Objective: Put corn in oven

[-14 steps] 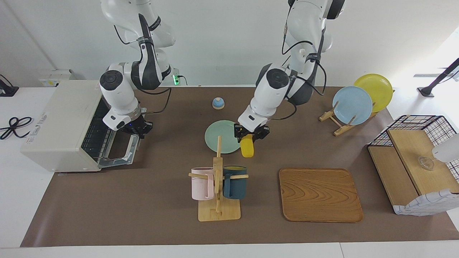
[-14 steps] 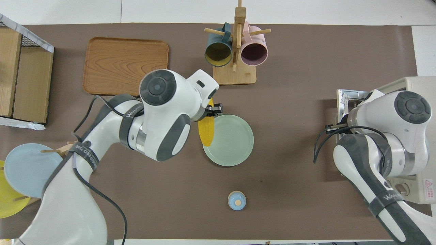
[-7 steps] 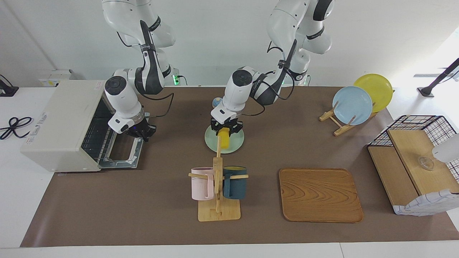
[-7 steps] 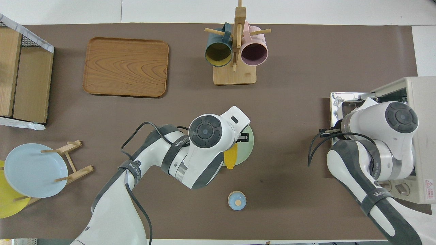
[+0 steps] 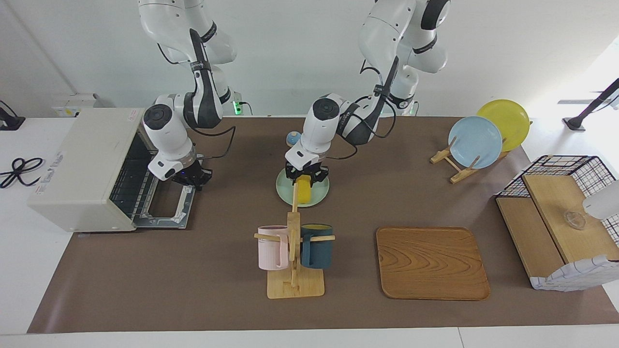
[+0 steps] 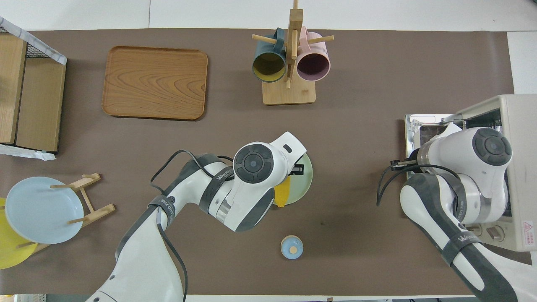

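Note:
The yellow corn (image 5: 303, 190) hangs from my left gripper (image 5: 305, 177), which is starting to open around its upper end over the pale green plate (image 5: 319, 190) at the table's middle. In the overhead view the corn (image 6: 282, 194) shows under the left hand, at the green plate's (image 6: 305, 181) edge. I cannot tell whether the corn touches the plate. The cream-white oven (image 5: 82, 162) stands at the right arm's end with its door (image 5: 167, 212) dropped open and its wire rack showing. My right gripper (image 5: 192, 179) hovers over the open door (image 6: 419, 126).
A wooden mug stand (image 5: 293, 270) with a pink and a dark blue mug stands farther from the robots than the plate. A wooden tray (image 5: 432, 263), a small blue bell (image 5: 294, 138), a rack with blue and yellow plates (image 5: 476, 142) and a wire-and-wood basket rack (image 5: 561, 217) are also on the table.
My left gripper has carried the corn toward the right arm's end, from beside the green plate to over it, then nearly stopped. My right gripper has shifted slightly over the oven door.

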You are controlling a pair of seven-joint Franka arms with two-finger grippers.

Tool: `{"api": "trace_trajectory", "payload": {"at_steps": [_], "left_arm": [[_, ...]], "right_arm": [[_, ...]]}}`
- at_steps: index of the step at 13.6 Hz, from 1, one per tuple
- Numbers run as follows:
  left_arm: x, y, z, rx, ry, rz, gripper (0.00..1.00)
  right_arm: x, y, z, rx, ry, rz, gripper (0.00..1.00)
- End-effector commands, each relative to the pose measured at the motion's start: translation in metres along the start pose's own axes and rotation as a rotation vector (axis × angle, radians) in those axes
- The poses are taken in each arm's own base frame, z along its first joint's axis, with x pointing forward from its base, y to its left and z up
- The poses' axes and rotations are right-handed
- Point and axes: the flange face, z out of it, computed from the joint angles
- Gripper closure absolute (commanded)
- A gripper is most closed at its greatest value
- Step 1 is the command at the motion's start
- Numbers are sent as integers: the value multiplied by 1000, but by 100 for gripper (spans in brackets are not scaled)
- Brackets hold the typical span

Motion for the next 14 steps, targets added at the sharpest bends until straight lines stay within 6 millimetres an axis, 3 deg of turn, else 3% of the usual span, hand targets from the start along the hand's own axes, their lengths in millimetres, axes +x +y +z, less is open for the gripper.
{"api": "trace_trajectory", "payload": {"at_steps": [1,2,4,5,7,8,11,12,14], "left_arm": [[2,-6,-6,11,25,13,0],[9,-13,-13,17,22,3,0],[29,-41,-59,23,22,-46,0],[39,-59,-89,22,29,-80,0],[59,-98,-138,36,18,-151,0],[73,-125,-163,55,17,-193,0],[110,-212,-231,115,49,-233,0],[114,-241,-250,115,64,-232,0],[112,-290,-281,121,81,-234,0]], "right_arm": [[-4,-39,-6,40,10,8,100],[0,-59,-11,41,15,3,100],[9,-100,-23,45,20,27,100],[13,-111,-27,47,8,40,91],[16,-122,-40,45,-13,43,44],[14,-140,-47,46,-7,46,36],[13,-223,-79,47,-13,140,35],[10,-258,-93,44,-5,158,29],[4,-314,-105,57,19,192,3]]}}
